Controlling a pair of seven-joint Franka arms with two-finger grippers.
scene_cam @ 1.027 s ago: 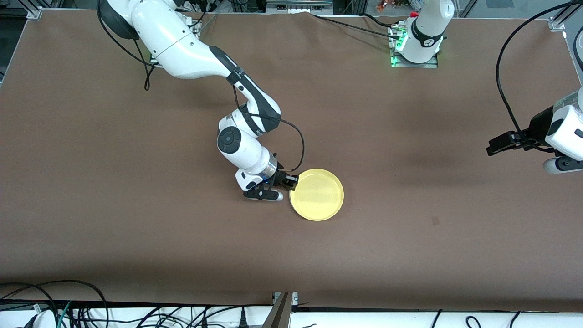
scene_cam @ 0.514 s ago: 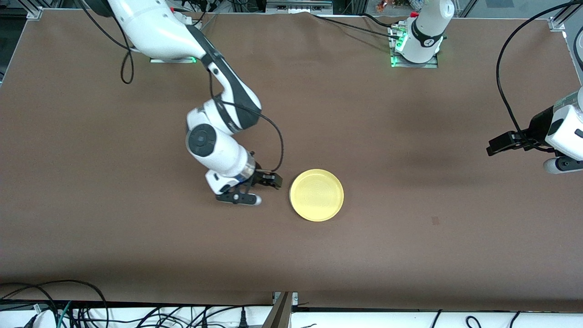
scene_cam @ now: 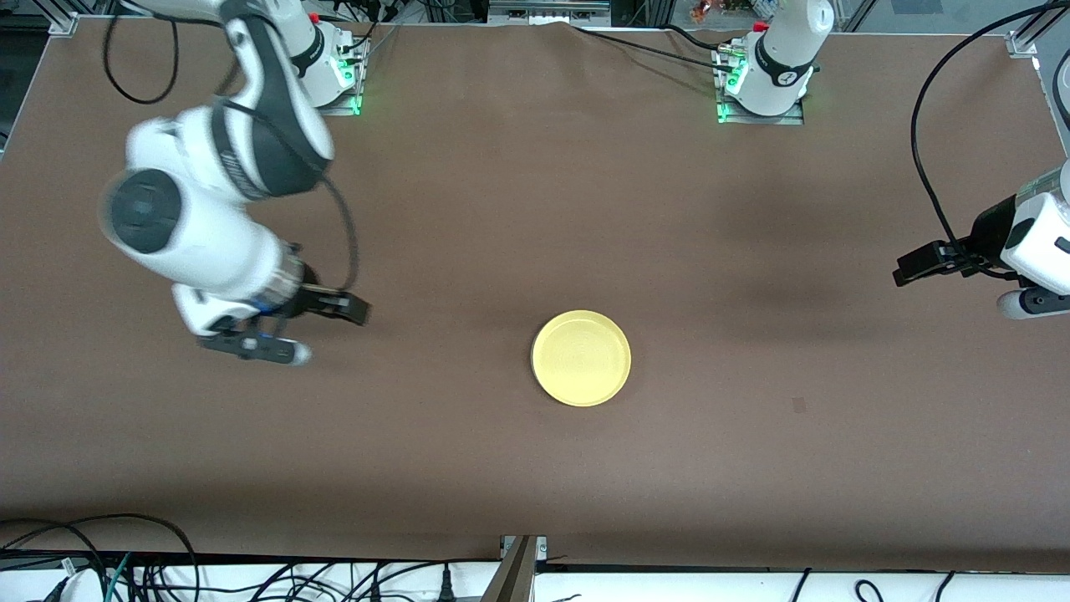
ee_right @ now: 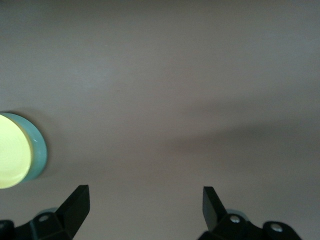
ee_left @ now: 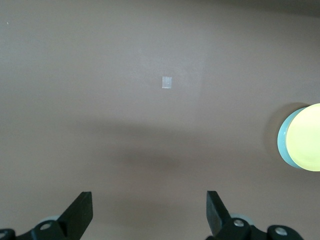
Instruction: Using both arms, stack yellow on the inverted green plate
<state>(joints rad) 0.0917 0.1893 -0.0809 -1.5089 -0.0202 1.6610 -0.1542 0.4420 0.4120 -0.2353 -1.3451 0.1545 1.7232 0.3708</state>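
Note:
The yellow plate [scene_cam: 581,358] lies flat near the middle of the table, on top of the green plate. Only a pale green rim [ee_left: 281,142] shows under the yellow [ee_left: 306,145] in the left wrist view. The right wrist view shows the same green rim [ee_right: 40,152] under the yellow [ee_right: 10,157]. My right gripper [scene_cam: 351,311] [ee_right: 145,195] is open and empty over bare table, well off the plates toward the right arm's end. My left gripper [scene_cam: 907,272] [ee_left: 150,200] waits open and empty over the left arm's end of the table.
A small pale tape mark [scene_cam: 799,405] [ee_left: 167,82] sits on the brown table cover between the plates and the left arm's end. Loose cables [scene_cam: 125,568] run along the table's edge nearest the front camera. A black cable [scene_cam: 924,167] loops above the left arm.
The right gripper opened off the yellow plate's rim and swung away toward the right arm's end of the table. The plates stayed put. The left arm has not moved.

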